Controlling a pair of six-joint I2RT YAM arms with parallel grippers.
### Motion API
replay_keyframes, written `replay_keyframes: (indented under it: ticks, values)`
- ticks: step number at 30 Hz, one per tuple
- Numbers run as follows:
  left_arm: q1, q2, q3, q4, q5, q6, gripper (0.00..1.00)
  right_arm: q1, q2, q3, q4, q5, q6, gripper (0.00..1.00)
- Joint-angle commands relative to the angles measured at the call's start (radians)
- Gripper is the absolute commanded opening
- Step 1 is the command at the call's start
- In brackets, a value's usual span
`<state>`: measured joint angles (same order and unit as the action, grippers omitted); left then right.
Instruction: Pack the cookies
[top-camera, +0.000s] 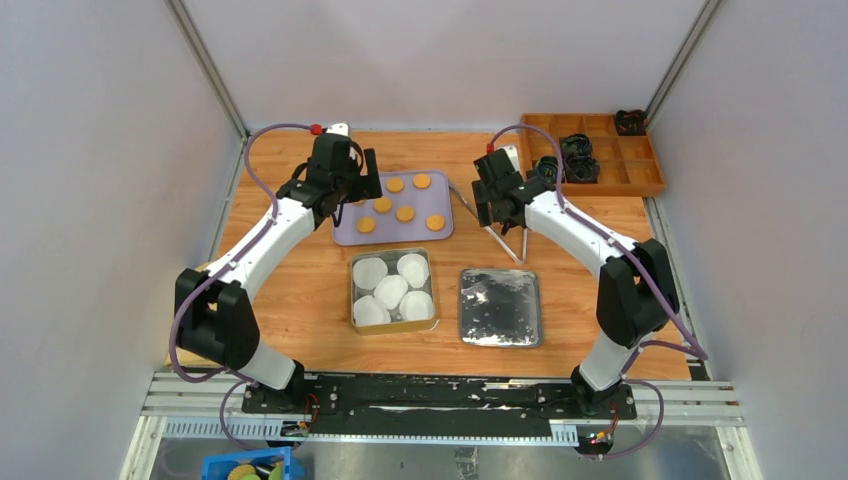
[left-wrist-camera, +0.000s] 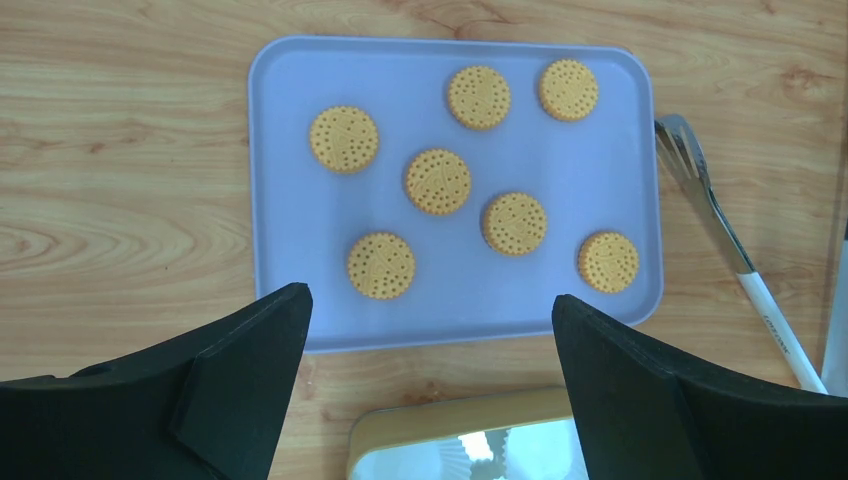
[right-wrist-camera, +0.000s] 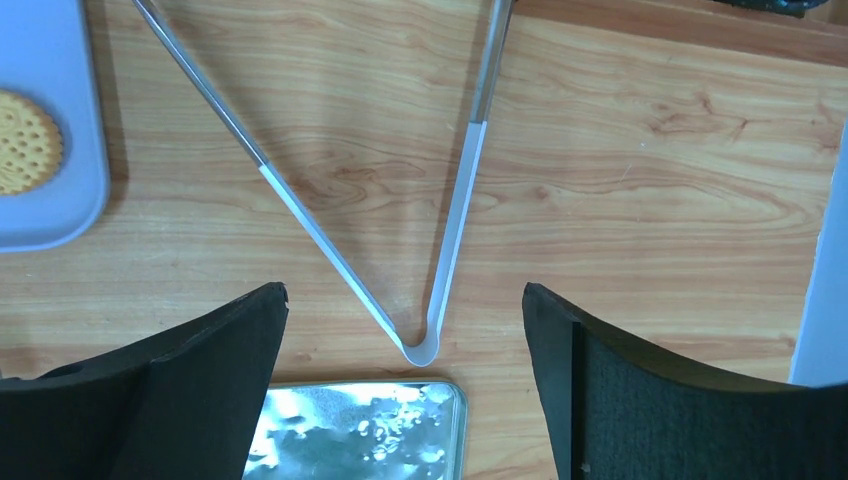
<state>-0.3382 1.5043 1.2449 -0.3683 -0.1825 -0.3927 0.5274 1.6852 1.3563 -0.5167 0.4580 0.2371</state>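
Several round orange-tan cookies (top-camera: 405, 213) lie on a lavender tray (top-camera: 400, 236) at the back middle of the table. They also show in the left wrist view (left-wrist-camera: 437, 181). My left gripper (top-camera: 362, 190) is open and empty above the tray's left side; in its wrist view (left-wrist-camera: 430, 305) it hovers over the tray's (left-wrist-camera: 300, 250) near edge. My right gripper (top-camera: 495, 205) is open and empty, right of the tray. It is above metal tongs (right-wrist-camera: 451, 250) lying on the table. One cookie (right-wrist-camera: 25, 140) shows at that view's left edge.
A square tin (top-camera: 352, 290) with white paper liners (top-camera: 392, 290) sits in front of the tray, its lid (top-camera: 500, 307) to its right. The tongs (top-camera: 500, 235) lie between tray and lid. A wooden compartment box (top-camera: 640, 185) with black items stands at the back right.
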Motion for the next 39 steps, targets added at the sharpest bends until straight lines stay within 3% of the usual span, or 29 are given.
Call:
replay_keyframes:
  ticks: [1,4,9,21,39]
  values:
    - [-0.005,-0.01,0.002,-0.007,-0.011,0.018,0.97,-0.012,0.029,-0.004,-0.069,0.012,0.016,0.95]
    - [-0.005,-0.02,0.005,-0.013,-0.017,0.021,0.97,-0.031,-0.02,-0.109,0.017,-0.034,0.012,0.98]
    - [-0.005,-0.02,0.002,-0.01,-0.015,0.023,0.97,-0.157,-0.045,-0.236,0.131,-0.272,0.03,1.0]
    - [-0.005,-0.031,0.011,-0.025,-0.02,0.027,0.97,-0.176,0.037,-0.217,0.178,-0.438,0.022,1.0]
    - [-0.005,-0.077,-0.009,-0.008,0.006,0.033,0.98,-0.204,0.226,-0.059,0.17,-0.381,0.018,1.0]
